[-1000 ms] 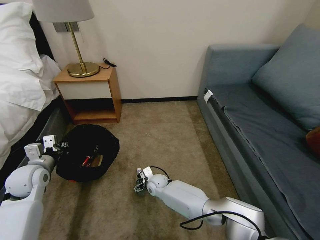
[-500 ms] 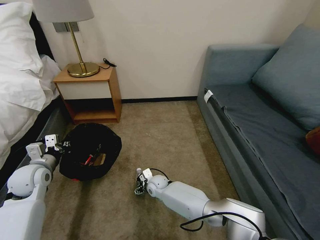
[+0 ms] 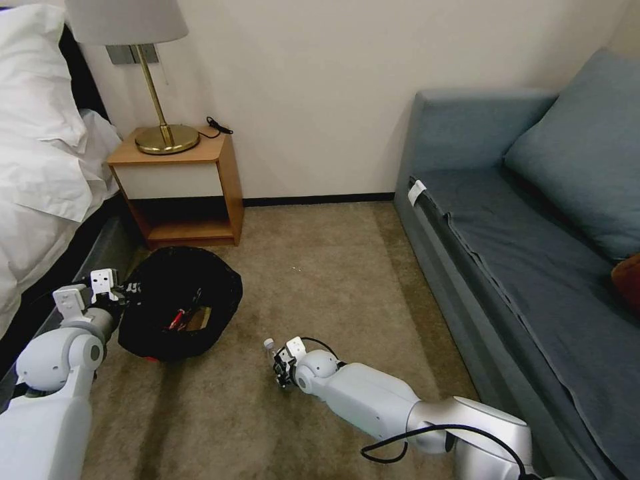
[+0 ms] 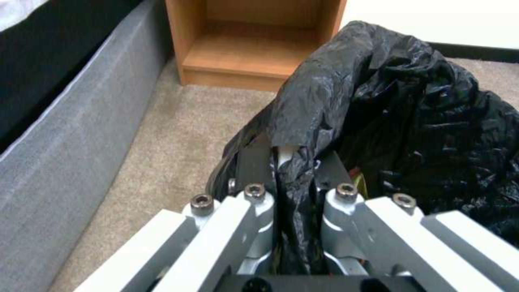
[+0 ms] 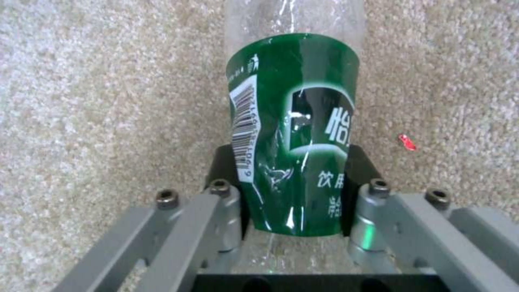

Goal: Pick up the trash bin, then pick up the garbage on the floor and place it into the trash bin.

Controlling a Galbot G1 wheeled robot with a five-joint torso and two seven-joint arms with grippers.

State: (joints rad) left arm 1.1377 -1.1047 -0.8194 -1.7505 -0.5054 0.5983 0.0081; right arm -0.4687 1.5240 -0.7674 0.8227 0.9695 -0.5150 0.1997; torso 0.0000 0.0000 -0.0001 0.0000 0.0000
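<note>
The trash bin (image 3: pixel 180 303), wrapped in a wrinkly black bag liner, hangs tilted just above the carpet in front of the nightstand. My left gripper (image 3: pixel 123 293) is shut on its left rim (image 4: pixel 286 152), bag plastic pinched between the fingers. Red and brown litter (image 3: pixel 187 319) lies inside it. My right gripper (image 3: pixel 279 363) is low over the carpet, right of the bin, shut on the clear bottle with green label (image 5: pixel 294 134). The bottle's cap end (image 3: pixel 269 345) pokes out past the fingers.
A wooden nightstand (image 3: pixel 183 183) with a brass lamp stands against the wall behind the bin. The bed's side (image 4: pixel 70 121) runs along the left. A blue-grey sofa (image 3: pixel 527 247) fills the right. Open carpet (image 3: pixel 320 267) lies between.
The right gripper has lowered slightly, closing on the bottle, whose cap end now shows. The left gripper barely moved and kept holding the bin.
</note>
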